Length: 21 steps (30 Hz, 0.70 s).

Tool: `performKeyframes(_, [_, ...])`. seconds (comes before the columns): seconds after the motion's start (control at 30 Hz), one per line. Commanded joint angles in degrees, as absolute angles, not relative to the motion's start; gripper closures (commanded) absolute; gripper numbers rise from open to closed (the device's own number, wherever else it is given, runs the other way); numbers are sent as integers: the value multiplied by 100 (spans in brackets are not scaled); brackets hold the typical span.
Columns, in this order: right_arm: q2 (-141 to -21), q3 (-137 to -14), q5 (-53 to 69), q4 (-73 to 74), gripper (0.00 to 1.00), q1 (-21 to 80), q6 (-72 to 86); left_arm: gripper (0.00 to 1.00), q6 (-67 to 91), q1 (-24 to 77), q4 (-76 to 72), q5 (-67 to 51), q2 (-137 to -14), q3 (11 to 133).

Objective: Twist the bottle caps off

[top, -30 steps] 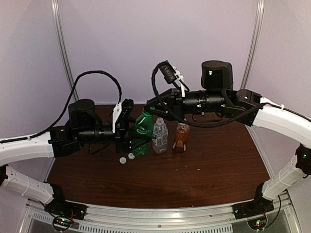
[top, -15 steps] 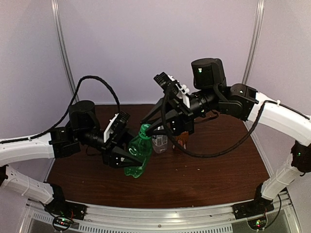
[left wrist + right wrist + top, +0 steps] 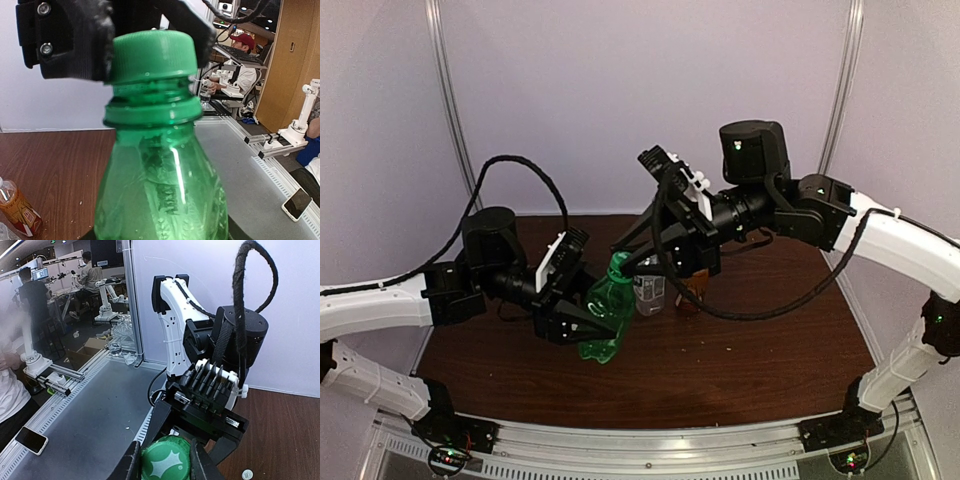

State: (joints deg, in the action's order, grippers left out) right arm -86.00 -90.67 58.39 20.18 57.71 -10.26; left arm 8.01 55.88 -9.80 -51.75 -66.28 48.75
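The green bottle (image 3: 608,312) is being held tilted over the middle of the table (image 3: 770,345), with its neck leaning toward the far right and its base toward the near left; the base is well clear of the table. Its body is being clamped by the left end effector (image 3: 590,322), which is reaching in from the left with its fingers pressed against the lower part of the bottle. The green cap (image 3: 618,263) is being carried on the bottle's neck, above the collar ring; it is being pinched by the right end effector (image 3: 165,464), which is coming in from the far right. That end effector's two black fingers (image 3: 70,42) are being pressed against opposite sides of the cap, touching it, and this is being shown in both wrist views.

The clear bottle (image 3: 648,292) is standing upright on the table just beyond the green bottle, on its right; its top is being hidden by the right arm. The amber bottle (image 3: 17,207), with its red label, is being shown on the table at the lower left corner of the left wrist view; in the top view it is mostly being hidden behind the right arm. One loose white cap (image 3: 245,474) is lying flat on the table, apart from the bottles.
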Motion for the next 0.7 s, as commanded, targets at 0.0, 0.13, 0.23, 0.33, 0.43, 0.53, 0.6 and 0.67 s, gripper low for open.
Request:
performKeyframes(0.0, [-8447, -8935, 5285, 1842, 69, 5663, -729, 93, 598, 5637, -1484, -5105, -6510, 4981])
performKeyframes(0.13, [-8444, -8885, 5282, 1851, 62, 5662, -702, 93, 618, 5640, -1520, -5027, -6539, 4982])
performKeyframes(0.23, [-8412, -8838, 5254, 1847, 57, 5660, -699, 94, 631, 5634, -1522, -4997, -6539, 4995])
performKeyframes(0.33, [-8373, -8812, 5234, 1829, 54, 5659, -677, 95, 624, 5634, -1511, -4954, -6542, 4998])
performKeyframes(0.43, [-8350, -8806, 5216, 1819, 51, 5660, -663, 95, 615, 5632, -1495, -4881, -6548, 5002])
performKeyframes(0.53, [-8318, -8791, 5225, 1796, 45, 5660, -627, 95, 600, 5625, -1483, -4780, -6548, 4997])
performKeyframes(0.6, [-8279, -8761, 5210, 1764, 40, 5660, -595, 95, 593, 5613, -1456, -4649, -6536, 5001])
performKeyframes(0.67, [-8213, -8720, 5148, 1728, 34, 5660, -530, 94, 589, 5597, -1422, -4452, -6523, 5002])
